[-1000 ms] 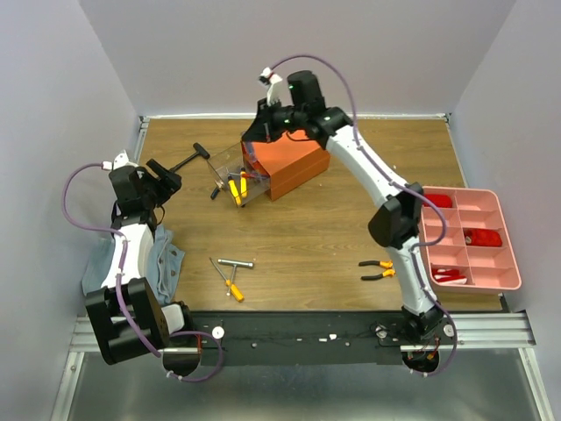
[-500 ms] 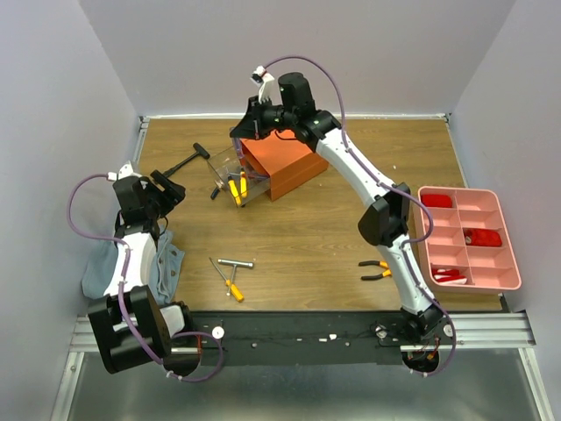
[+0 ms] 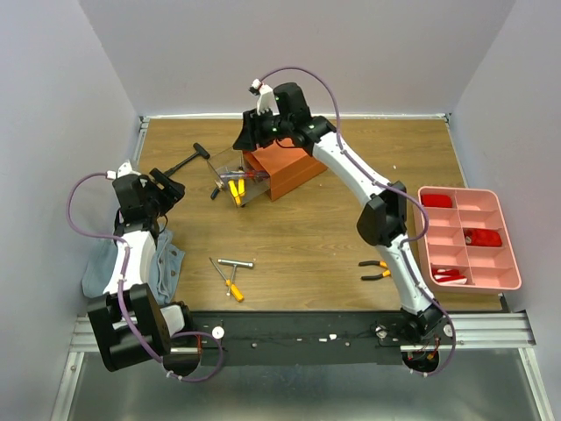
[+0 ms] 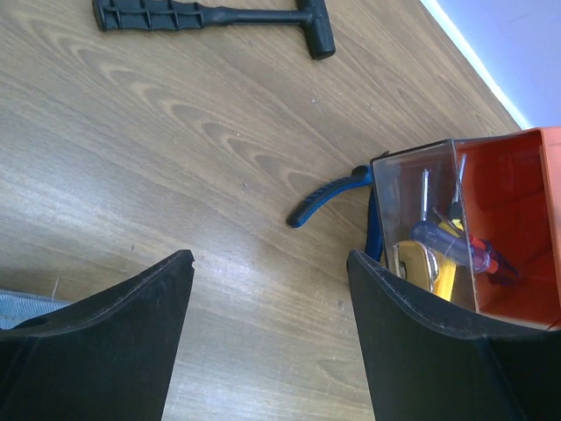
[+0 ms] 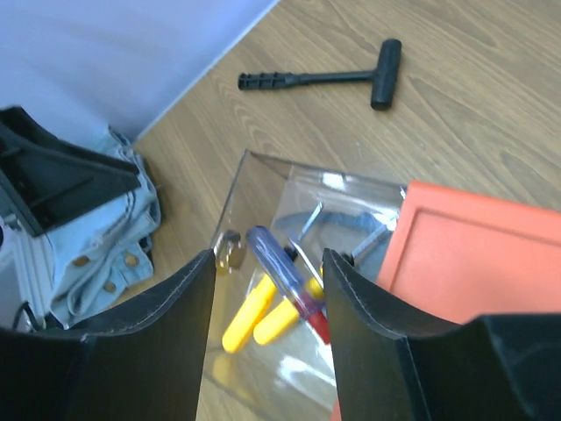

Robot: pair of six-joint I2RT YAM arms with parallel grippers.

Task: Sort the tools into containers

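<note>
Standing on the tabletop [image 3: 307,228]: one orange box [image 3: 289,167], one pink tray [image 3: 447,230], one clear drawer [image 5: 263,184] pulled out. Left hand [image 4: 270,259]: fingers apart, empty. Right hand [image 5: 267,259], closed a second earlier, now stands apart over the drawer. Drawer contents: one purple-handled screwdriver [image 5: 280,276] and two yellow handles [image 5: 250,320], probably screwdrivers. Loose: one black T-handle tool [image 4: 219,15], blue-handled pliers [image 4: 320,197] beside the drawer, orange-handled pliers [image 3: 375,269], silver T-wrench [image 3: 235,262], yellow-handled screwdriver [image 3: 233,290].

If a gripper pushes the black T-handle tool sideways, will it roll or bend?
The black T-handle tool looks rigid, so it probably will not bend. Its crossbar rests on the table, so it likely pivots, not rolls.
</note>
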